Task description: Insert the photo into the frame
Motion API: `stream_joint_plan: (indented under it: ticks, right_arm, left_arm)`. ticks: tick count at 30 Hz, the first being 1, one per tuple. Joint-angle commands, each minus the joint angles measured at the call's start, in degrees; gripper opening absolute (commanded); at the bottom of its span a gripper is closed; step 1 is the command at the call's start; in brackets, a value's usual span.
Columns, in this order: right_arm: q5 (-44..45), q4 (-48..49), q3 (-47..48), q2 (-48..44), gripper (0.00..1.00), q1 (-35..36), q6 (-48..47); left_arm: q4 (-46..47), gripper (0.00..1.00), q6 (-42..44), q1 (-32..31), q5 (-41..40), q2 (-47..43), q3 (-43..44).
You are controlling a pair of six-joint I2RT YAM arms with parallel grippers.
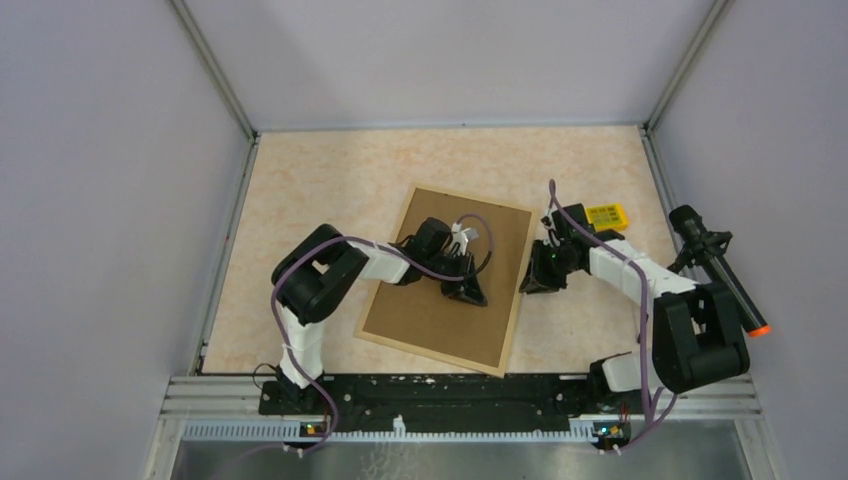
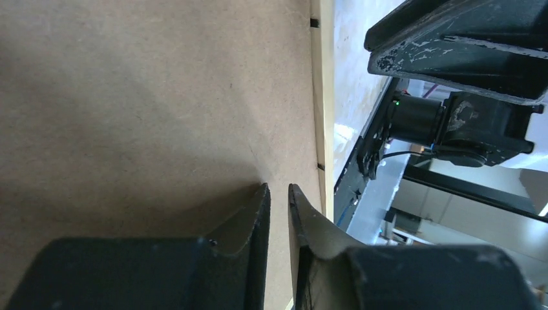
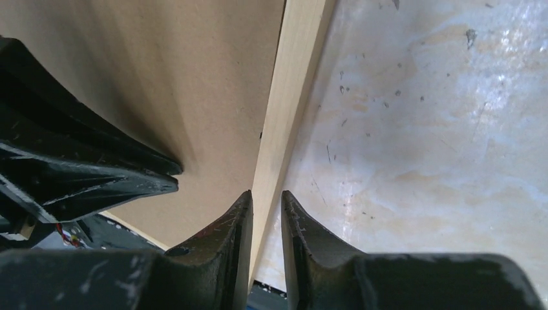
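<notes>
Frame [image 1: 430, 318] lies back-up, skewed, mid table [image 1: 320, 180], brown board showing. Left gripper [image 2: 278, 190] has fingers nearly closed, holding nothing, tips on board near frame's right rail. Right gripper [image 3: 266, 197] is at that light wood rail at frame's right edge. Yellow box [image 1: 607, 215] sits near table's right edge.

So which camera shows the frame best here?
Top external: the whole frame lies back-up on the table, all corners visible. Each wrist view shows only a stretch of brown backing and its light wood edge.
</notes>
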Motion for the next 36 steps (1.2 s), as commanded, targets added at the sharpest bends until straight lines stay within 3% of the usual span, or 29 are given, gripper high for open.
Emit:
stream_joint_plan:
  ticks: [1, 12, 23, 36]
  right_arm:
    - [-0.9, 5.2, -0.3, 2.1, 0.23, -0.3, 0.3]
    - [1.0, 7.2, 0.6, 5.7, 0.23, -1.4, 1.2]
    - [1.1, 9.0, 0.6, 9.0, 0.24, -1.4, 1.8]
    - [12.7, 6.0, 2.0, 12.8, 0.25, 0.8, 2.5]
  left_arm:
    - [2.6, 0.2, -0.5, 0.2, -2.5, 3.0, 1.8]
    - [7.3, 0.21, -2.6, 0.2, -3.7, 4.5, -5.7]
    - [8.5, 0.21, -2.8, 0.2, -3.4, 4.9, -7.2]
    - [8.6, 0.22, -2.9, 0.2, -3.4, 4.8, -7.7]
